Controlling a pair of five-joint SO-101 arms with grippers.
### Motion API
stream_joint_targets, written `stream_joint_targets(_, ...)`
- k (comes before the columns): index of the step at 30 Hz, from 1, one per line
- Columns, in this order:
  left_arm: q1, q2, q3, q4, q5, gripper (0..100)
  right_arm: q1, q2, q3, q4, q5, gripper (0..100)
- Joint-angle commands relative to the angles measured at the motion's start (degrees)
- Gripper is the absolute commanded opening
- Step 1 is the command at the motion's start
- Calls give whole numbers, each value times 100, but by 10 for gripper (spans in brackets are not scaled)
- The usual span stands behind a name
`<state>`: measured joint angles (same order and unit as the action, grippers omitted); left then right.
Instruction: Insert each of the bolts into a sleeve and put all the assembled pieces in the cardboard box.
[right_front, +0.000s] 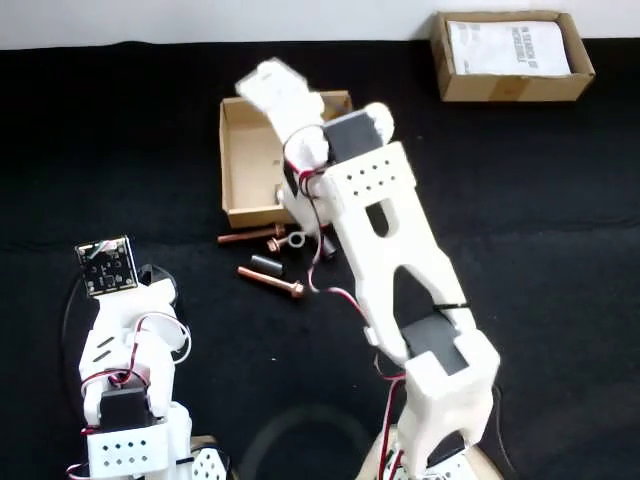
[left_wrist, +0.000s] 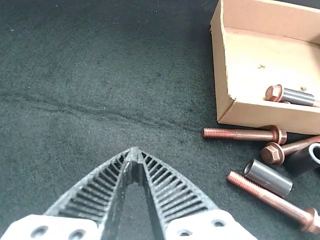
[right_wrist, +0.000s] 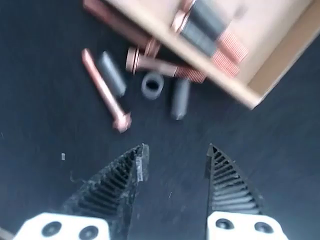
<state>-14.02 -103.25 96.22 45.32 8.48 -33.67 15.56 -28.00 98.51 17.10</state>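
The cardboard box (right_front: 250, 150) lies open at mid-table, with an assembled bolt-and-sleeve piece (left_wrist: 292, 95) inside near its front wall. Just in front of the box, loose copper bolts (right_front: 250, 238) (right_front: 270, 280) and grey sleeves (right_front: 265, 265) (right_front: 297, 240) lie on the black cloth. My right gripper (right_wrist: 177, 150) hangs open and holds nothing, above the cloth a little way from the sleeves (right_wrist: 180, 97) (right_wrist: 152, 85) and a long bolt (right_wrist: 105, 90). My left gripper (left_wrist: 134, 155) is shut on nothing, low over bare cloth, well short of the nearest bolt (left_wrist: 242, 133).
A second cardboard box (right_front: 510, 55) with a printed sheet in it stands at the far right corner. The right arm (right_front: 400, 260) stretches across the middle of the table toward the box. The left arm (right_front: 125, 370) stays at the near left.
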Motion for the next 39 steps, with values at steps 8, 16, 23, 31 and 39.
stream_joint_targets(8, 101, -40, 92, -88, -26, 10, 365, -488, 2185, -2079, -18, 163)
stream_joint_targets(16, 92, -40, 92, -88, -26, 10, 365, -470, 3011, -3292, -18, 163)
stream_joint_targets(23, 92, -48, 92, -79, -26, 10, 391, -224, 3363, -4031, -9, 163)
stream_joint_targets(31, 92, -66, 92, -79, -26, 10, 462, 593, 2756, -4048, -9, 163)
stream_joint_targets(39, 92, -75, 92, -79, -26, 10, 462, 1182, 2413, -4040, -9, 163)
